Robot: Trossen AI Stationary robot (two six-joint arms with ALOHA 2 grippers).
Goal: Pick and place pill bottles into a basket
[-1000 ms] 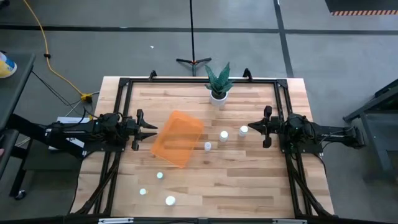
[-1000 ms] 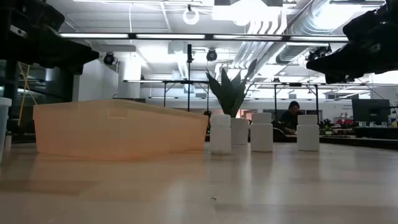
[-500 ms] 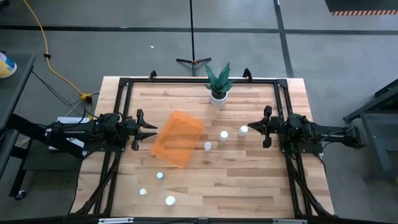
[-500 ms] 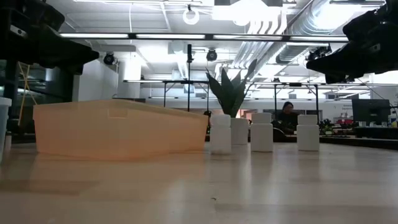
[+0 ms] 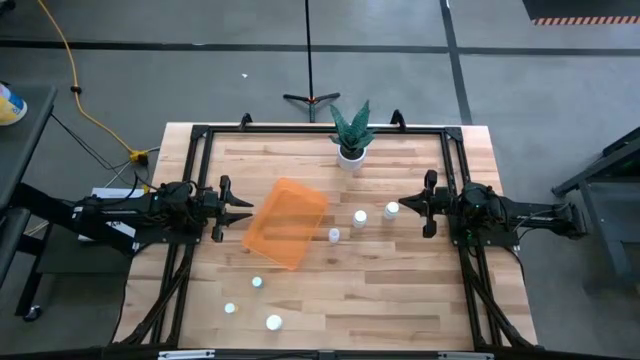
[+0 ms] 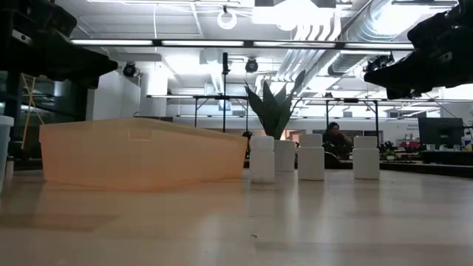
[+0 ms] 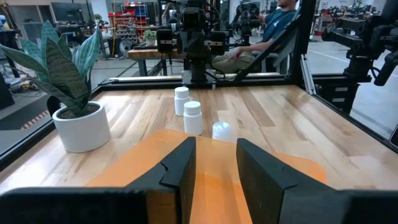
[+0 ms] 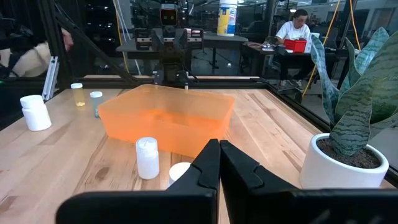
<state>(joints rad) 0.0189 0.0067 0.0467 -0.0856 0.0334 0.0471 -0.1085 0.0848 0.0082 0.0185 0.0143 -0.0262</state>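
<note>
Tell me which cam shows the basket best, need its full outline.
High view: the whole orange basket shows from above, empty, lying skewed between the two arms. The low view gives only its side wall. The right wrist view shows it whole but at a slant; in the left wrist view, the left hand hides much of it.

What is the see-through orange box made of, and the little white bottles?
The flat translucent orange basket looks like smooth plastic: light and the table show faintly through its thin walls. The small white capped pill bottles look like opaque matte plastic, though that is a guess. The pale tabletop looks like wood, with plank lines and grain.
</note>
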